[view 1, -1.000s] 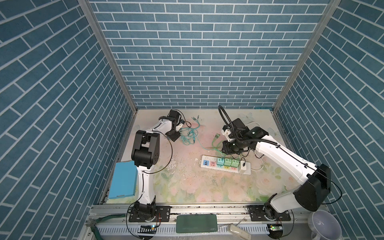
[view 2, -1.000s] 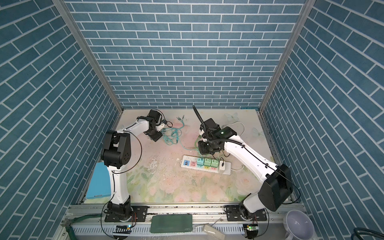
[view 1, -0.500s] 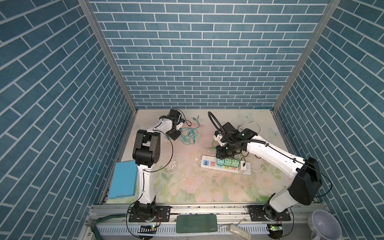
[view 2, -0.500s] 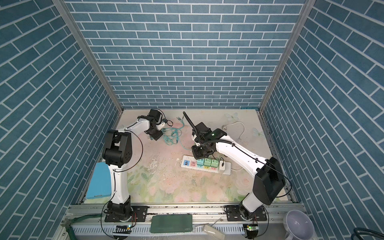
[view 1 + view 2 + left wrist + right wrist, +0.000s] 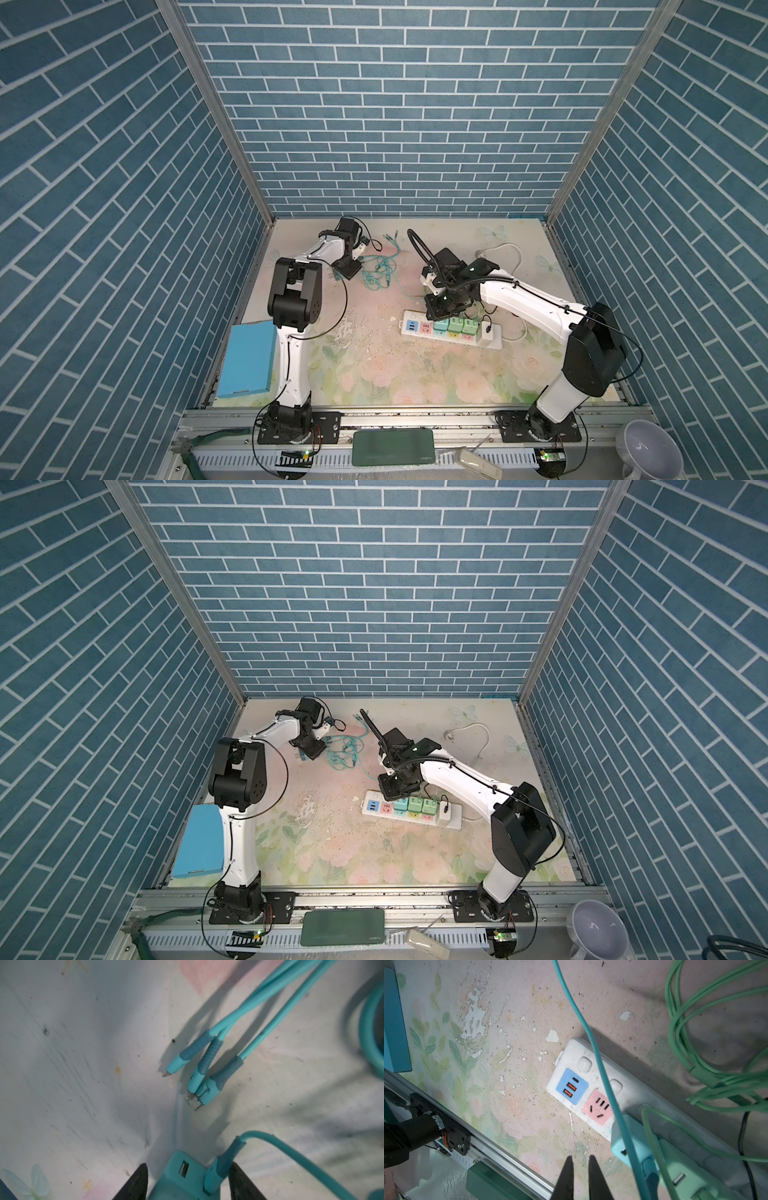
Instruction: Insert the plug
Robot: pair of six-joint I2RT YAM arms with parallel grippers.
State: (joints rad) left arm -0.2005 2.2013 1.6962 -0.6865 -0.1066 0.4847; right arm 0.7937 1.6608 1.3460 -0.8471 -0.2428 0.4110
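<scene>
We log the left gripper (image 5: 188,1164) open astride the teal plug (image 5: 180,1180) at the back left of the mat (image 5: 374,374), well apart from the strip (image 5: 492,340). A cable (image 5: 280,1147) is seated in the plug and 3 loose connectors (image 5: 199,1072) lie on the mat near it. The right gripper (image 5: 580,1156) is pressed together and empty, above the mat just beside the strip's end, near the free pink socket (image 5: 598,1106); 3 chargers (image 5: 455,325) already sit in the next sockets.
</scene>
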